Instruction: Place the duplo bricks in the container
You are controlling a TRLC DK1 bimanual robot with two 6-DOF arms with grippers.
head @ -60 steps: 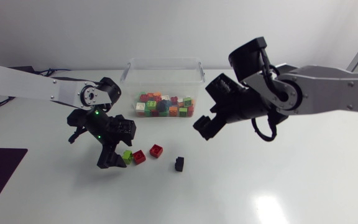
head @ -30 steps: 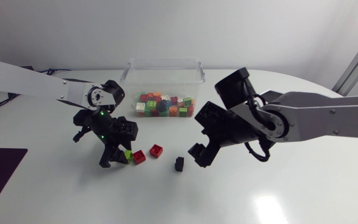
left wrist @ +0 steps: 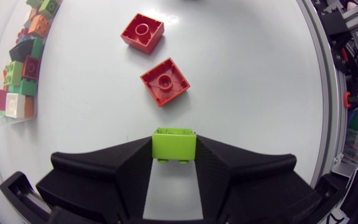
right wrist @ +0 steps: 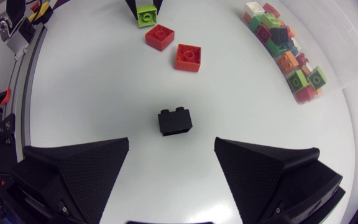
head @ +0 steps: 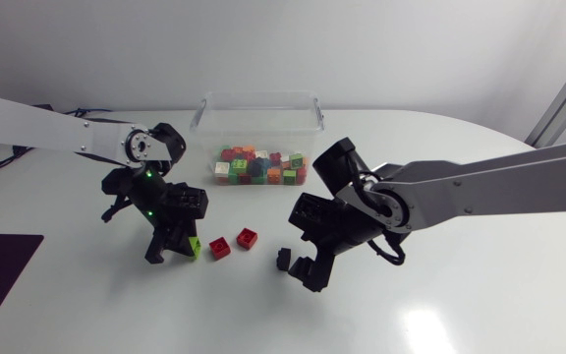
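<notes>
bare table (head: 460, 295) around black brick (right wrist: 174, 122), 2 red bricks (left wrist: 165, 81) just ahead of left hand (left wrist: 174, 155)

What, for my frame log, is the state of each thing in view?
left gripper: shut on the lime brick.
right gripper: open, over the black brick.
lime brick: gripped.
black brick: loose on the table.
red bricks: loose on the table.
container: open, holding other bricks.

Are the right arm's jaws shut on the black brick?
No, the black brick lies ahead of the wide-open jaws, touching neither one.
</notes>
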